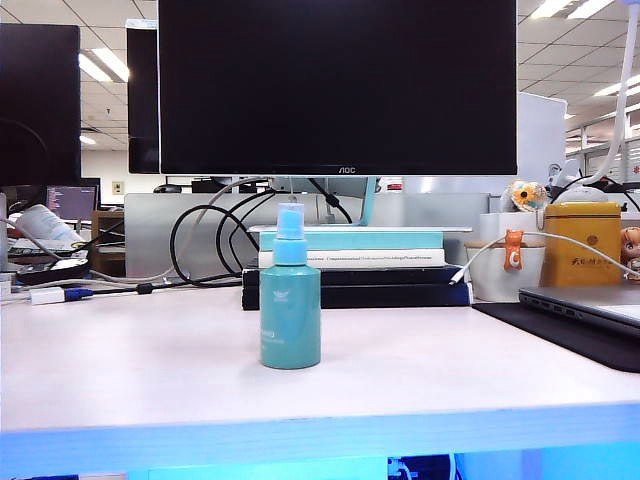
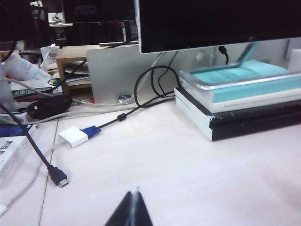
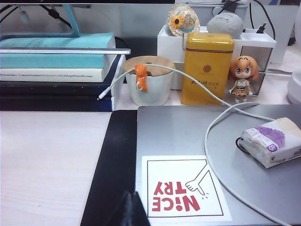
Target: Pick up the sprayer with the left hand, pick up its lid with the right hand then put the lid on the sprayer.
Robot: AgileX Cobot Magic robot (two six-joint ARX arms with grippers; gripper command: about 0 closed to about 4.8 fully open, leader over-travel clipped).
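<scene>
The teal sprayer stands upright in the middle of the white table, nearer its front edge. Over its light blue nozzle sits the clear lid, faint and hard to make out. Neither arm shows in the exterior view. My left gripper is shut and empty, its dark tips pressed together over bare table near loose cables. My right gripper is shut and empty above the edge of a black mat beside a laptop. Neither wrist view shows the sprayer or lid.
A large monitor and a stack of books stand behind the sprayer. Cables and a white adapter lie at the left. At the right are a closed laptop, a tissue pack, a white cup, a yellow tin and a figurine.
</scene>
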